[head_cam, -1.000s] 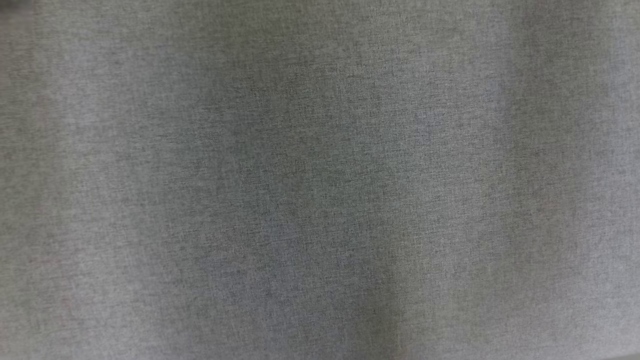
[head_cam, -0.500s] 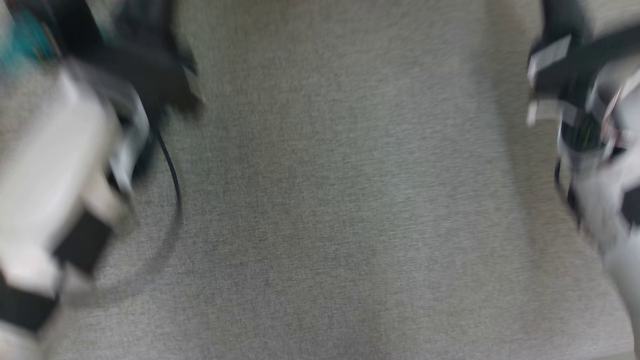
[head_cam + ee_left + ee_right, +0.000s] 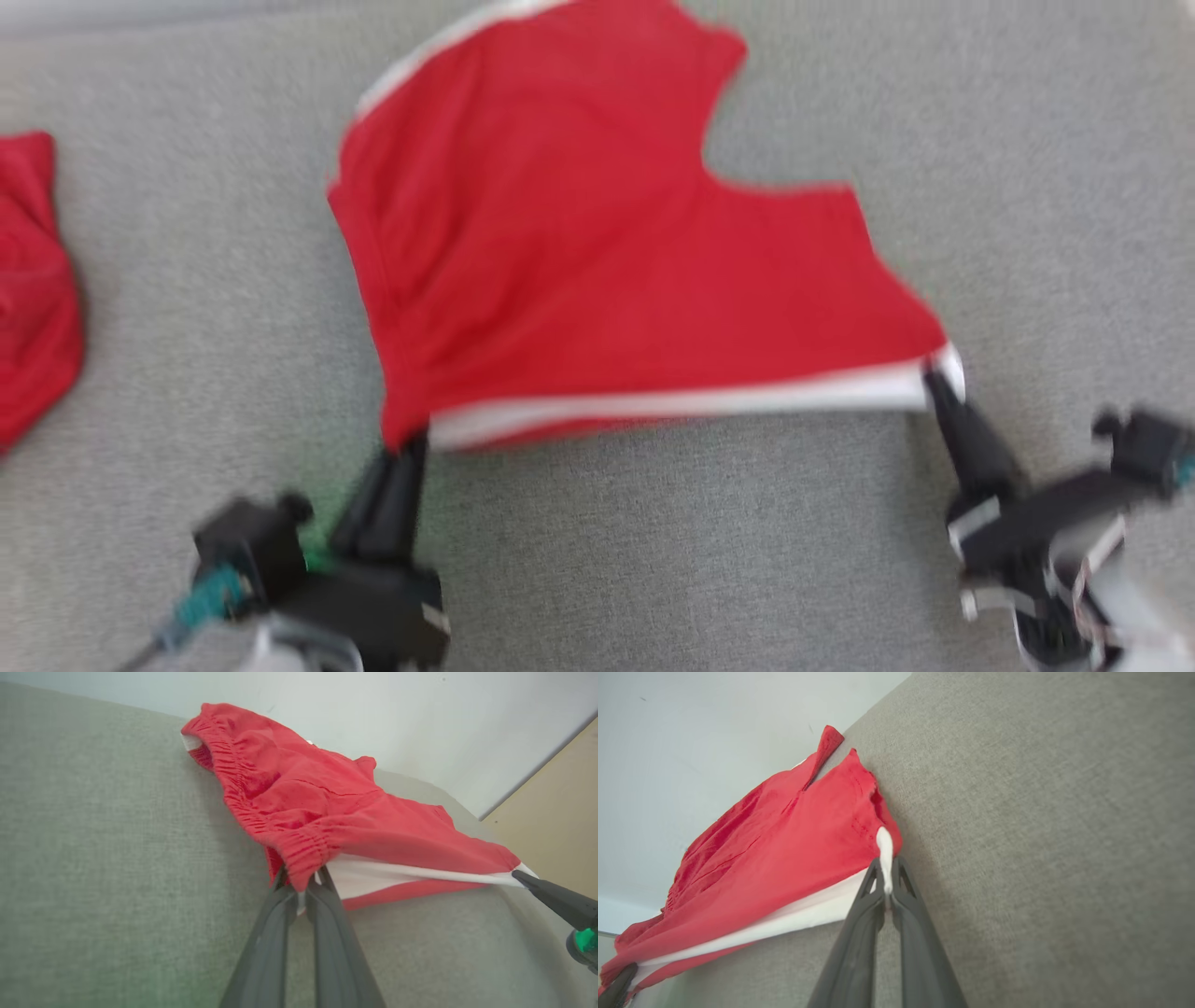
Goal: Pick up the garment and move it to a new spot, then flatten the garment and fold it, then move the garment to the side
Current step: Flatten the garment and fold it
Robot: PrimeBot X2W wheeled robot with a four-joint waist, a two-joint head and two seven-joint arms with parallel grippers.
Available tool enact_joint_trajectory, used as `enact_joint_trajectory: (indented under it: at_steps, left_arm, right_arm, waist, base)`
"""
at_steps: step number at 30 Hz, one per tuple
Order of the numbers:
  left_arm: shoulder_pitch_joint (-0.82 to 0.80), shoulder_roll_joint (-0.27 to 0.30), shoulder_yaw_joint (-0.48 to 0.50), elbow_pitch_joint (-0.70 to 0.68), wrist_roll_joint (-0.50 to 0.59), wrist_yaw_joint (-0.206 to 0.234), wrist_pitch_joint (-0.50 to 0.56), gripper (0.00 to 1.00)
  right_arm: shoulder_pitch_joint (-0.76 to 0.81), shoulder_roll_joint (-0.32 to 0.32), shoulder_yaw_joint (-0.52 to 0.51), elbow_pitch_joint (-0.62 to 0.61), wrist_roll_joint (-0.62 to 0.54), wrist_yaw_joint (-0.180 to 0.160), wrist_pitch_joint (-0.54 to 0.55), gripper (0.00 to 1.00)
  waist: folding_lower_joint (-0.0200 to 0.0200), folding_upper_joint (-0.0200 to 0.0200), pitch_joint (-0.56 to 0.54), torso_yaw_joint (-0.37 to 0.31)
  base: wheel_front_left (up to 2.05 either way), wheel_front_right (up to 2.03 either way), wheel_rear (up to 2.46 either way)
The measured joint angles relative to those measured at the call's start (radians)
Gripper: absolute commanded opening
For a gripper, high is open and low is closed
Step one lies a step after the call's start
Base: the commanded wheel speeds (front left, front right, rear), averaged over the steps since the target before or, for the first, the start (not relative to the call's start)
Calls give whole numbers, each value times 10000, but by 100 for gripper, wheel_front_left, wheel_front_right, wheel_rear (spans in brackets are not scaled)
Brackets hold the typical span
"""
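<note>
My left gripper [image 3: 415, 439] and right gripper [image 3: 929, 373] each pinch one end of the red shorts' [image 3: 597, 252] white-striped near edge, taut crosswise between them, rest lying beyond on the grey cloth surface [image 3: 653, 560].

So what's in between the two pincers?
The red shorts: their white-striped edge stretches from the left pincer to the right pincer, seen in the head view.

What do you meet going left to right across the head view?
Red cloth at the left edge → left gripper → red shorts, pinched at both near corners → right gripper.
</note>
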Motion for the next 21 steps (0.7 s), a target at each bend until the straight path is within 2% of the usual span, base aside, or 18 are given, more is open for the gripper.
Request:
enact_joint_trajectory:
  at_steps: [7,14,21]
  left_arm:
    - [1759,-391,228,-6,230,-378,2,0]
    - [2579,-602,201,6,614,-568,2,0]
    - [2409,-911,332,-207,1154,-874,0,0]
  right_arm:
    - [2569,130,-880,-775,-125,10,284,0]
    - [4472,692,-2056,-1812,-635,10,1066,0]
    - [4463,1620,-3315,-2500,-1087,2,1871,0]
  waist:
    - [1,0,-814,201]
    - [2,1,-1373,465]
    - [3,1,-1673,689]
  base:
    - [0,0,0]
    - [0,0,0]
    - [0,0,0]
